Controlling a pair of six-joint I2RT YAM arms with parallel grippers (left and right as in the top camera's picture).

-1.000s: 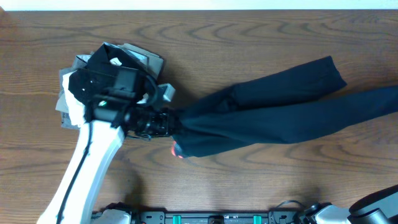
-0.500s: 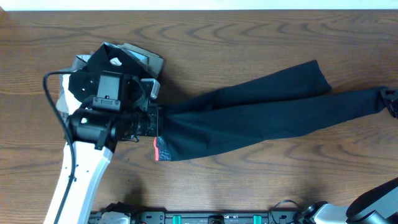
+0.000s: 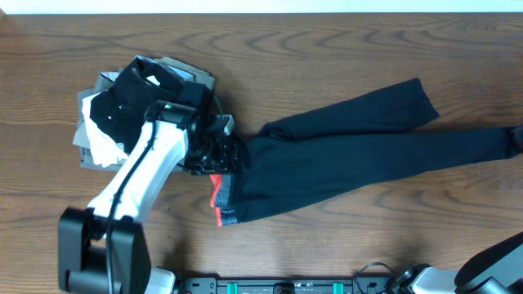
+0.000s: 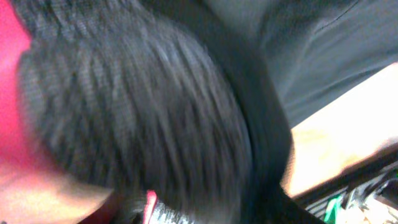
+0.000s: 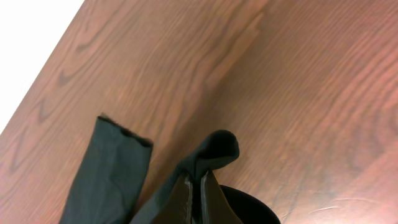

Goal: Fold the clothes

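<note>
The black leggings [image 3: 351, 159] lie stretched across the table, with the grey and coral-red waistband [image 3: 219, 198] at their left end. My left gripper [image 3: 214, 155] is over the waistband's upper corner. Its fingers are hidden, and its wrist view is filled with blurred black fabric [image 4: 155, 106] and a patch of red. At the far right my right gripper [image 5: 200, 179] is shut on the end of one leg [image 5: 214, 149], also seen at the table's right edge [image 3: 511, 139]. The other leg's cuff [image 5: 118, 155] lies free on the wood.
A pile of other garments [image 3: 122, 110], black, white and grey, sits at the left, just behind my left arm [image 3: 139, 175]. Bare wood [image 5: 298, 93] lies beyond the held leg end. The table's far edge runs along the top.
The leggings have been drawn out straighter and flatter. The waistband now lies bunched up at my left gripper. The left arm has swung round and reaches in from the lower left.
</note>
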